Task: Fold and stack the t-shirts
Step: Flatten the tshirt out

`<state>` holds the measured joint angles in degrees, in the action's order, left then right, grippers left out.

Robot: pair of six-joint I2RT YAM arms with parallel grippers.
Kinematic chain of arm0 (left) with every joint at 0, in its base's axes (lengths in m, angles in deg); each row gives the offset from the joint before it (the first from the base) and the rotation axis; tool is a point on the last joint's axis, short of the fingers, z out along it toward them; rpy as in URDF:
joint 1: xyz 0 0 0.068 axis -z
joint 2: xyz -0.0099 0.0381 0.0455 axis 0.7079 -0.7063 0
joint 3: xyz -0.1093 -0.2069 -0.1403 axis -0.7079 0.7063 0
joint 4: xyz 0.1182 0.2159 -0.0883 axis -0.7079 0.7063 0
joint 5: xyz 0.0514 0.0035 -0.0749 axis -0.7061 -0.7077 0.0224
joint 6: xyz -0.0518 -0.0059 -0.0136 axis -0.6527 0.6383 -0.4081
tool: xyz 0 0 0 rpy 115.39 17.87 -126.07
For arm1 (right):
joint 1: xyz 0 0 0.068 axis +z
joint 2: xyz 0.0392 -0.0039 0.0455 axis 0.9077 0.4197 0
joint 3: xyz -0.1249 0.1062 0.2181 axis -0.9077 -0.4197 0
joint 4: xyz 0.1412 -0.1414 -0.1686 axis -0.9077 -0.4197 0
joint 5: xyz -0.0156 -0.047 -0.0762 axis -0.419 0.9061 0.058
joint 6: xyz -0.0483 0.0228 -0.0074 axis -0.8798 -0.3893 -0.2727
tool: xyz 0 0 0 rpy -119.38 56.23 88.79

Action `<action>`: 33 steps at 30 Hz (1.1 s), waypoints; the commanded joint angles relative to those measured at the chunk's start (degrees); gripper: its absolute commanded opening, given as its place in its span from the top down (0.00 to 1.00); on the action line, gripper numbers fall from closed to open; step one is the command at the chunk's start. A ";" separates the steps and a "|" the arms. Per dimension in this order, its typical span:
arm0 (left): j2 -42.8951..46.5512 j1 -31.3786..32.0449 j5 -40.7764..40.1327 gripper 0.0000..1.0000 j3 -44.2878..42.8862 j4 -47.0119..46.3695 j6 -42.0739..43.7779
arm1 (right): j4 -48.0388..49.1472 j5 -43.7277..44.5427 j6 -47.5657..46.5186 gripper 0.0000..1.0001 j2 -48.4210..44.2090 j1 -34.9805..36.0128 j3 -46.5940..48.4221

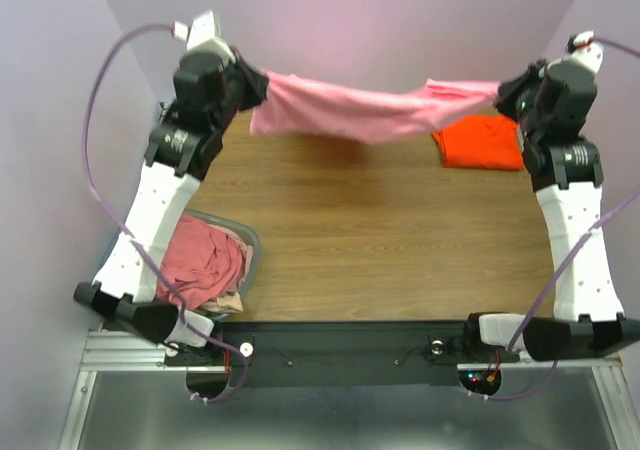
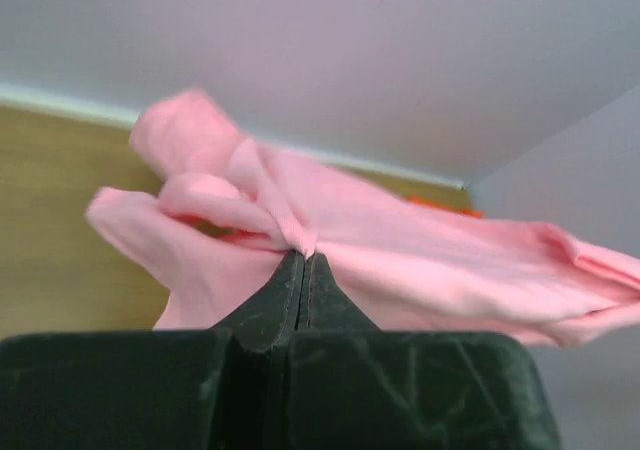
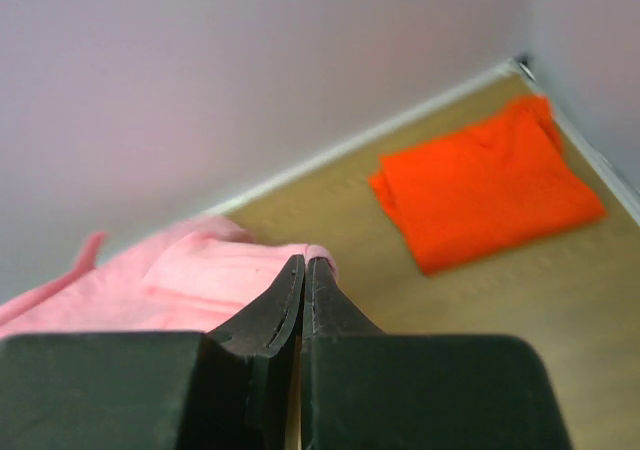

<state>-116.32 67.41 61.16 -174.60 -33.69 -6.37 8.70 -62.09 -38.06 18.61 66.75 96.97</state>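
A light pink t-shirt (image 1: 360,110) hangs stretched in the air between my two grippers over the far part of the table. My left gripper (image 1: 258,82) is shut on its left end; in the left wrist view the gripper (image 2: 304,255) pinches a fold of the pink t-shirt (image 2: 420,260). My right gripper (image 1: 503,94) is shut on its right end; in the right wrist view the gripper (image 3: 305,261) pinches the pink t-shirt (image 3: 190,285). A folded bright orange t-shirt (image 1: 482,142) lies at the far right, also in the right wrist view (image 3: 485,185).
A clear plastic tub (image 1: 250,255) at the near left holds crumpled dusty rose (image 1: 205,255) and tan shirts. The wooden table (image 1: 380,240) meets purple walls at the back and sides. Purple cables loop beside both arms.
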 commanded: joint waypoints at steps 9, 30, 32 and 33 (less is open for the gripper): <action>19.01 25.26 0.10 0.24 67.66 -17.65 -26.71 | -1.24 23.43 0.32 0.86 -16.92 -0.60 -39.54; -11.52 16.60 -5.02 0.02 35.51 -15.17 -11.17 | -0.11 -13.71 4.37 0.00 -13.23 0.46 -55.27; -16.82 14.14 -3.86 0.02 31.91 -15.01 -10.64 | 1.30 -13.73 4.36 0.00 -9.99 1.77 -56.34; -19.20 12.39 -3.51 0.02 27.80 -13.87 -10.46 | 2.96 -13.64 4.45 0.00 -8.75 2.13 -56.60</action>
<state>-129.70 84.35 54.14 -139.17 -47.50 -20.64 5.86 -70.27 -33.91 7.29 67.51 41.00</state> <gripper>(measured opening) 0.985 0.996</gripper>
